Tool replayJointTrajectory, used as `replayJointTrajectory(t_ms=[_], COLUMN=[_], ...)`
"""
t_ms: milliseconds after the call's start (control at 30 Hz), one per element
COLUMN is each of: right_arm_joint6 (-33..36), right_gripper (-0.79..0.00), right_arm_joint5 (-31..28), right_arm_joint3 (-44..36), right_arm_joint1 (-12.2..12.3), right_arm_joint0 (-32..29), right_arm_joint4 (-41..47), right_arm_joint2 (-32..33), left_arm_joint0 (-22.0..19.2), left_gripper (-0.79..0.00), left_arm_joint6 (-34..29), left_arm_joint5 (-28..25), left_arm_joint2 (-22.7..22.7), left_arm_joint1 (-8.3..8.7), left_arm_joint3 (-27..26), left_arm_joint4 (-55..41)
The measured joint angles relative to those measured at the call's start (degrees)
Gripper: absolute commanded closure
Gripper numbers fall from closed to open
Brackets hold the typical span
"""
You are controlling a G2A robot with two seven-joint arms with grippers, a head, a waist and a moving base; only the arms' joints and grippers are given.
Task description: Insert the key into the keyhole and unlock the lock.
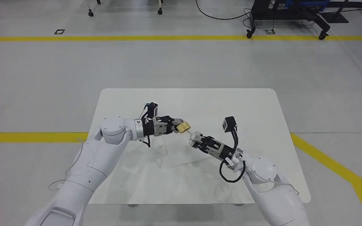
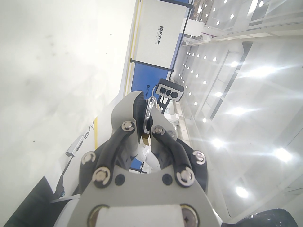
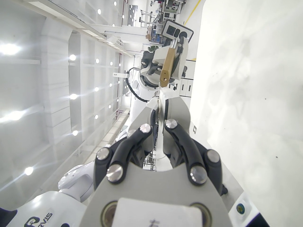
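One white counter is recorded beneath both arms, and the task's things are held in the air above its middle.

Left claw: closed on the lock. In the left wrist view the silver shackle is seen pinched between the fingers, with a bit of brass body behind it. The lock body is pointed toward the right arm.

Right claw: closed on the key, which is seen edge-on in the right wrist view as a thin blade standing out past the fingertips. The blade is aimed at the lock's end face.

Keyhole: taken to be the dark mark on that brass end face. The key tip is seen just beside it. Whether the tip is touching or has entered cannot be told.

Step in hand, as judged: alignment and insertion. No turn is yet indicated, and the shackle is not seen to be released.

Next move, as judged: the blade is to be lined up with the slot in both offset and roll, then pushed straight along the lock's axis while the lock is held steady. Only after full seating is the key to be turned.
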Motion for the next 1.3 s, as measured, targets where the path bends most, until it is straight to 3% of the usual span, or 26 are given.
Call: replayJointTrajectory(t_ms=[1300], right_arm_joint6=[-6.47], right_gripper=[0.000], right_arm_joint5=[3.85], right_arm_joint3=[-0.71], right_arm_joint1=[-0.91], right_arm_joint0=[-0.18], right_arm_joint4=[-3.42], right_arm_joint2=[-1.45], left_arm_joint0=[0.63], left_gripper=[0.000], left_arm_joint6=[3.53], left_arm_joint5=[-1.04], left_arm_joint2=[0.22], left_arm_joint1=[-0.38], left_arm_joint3=[-1.52], left_arm_joint4=[4.58])
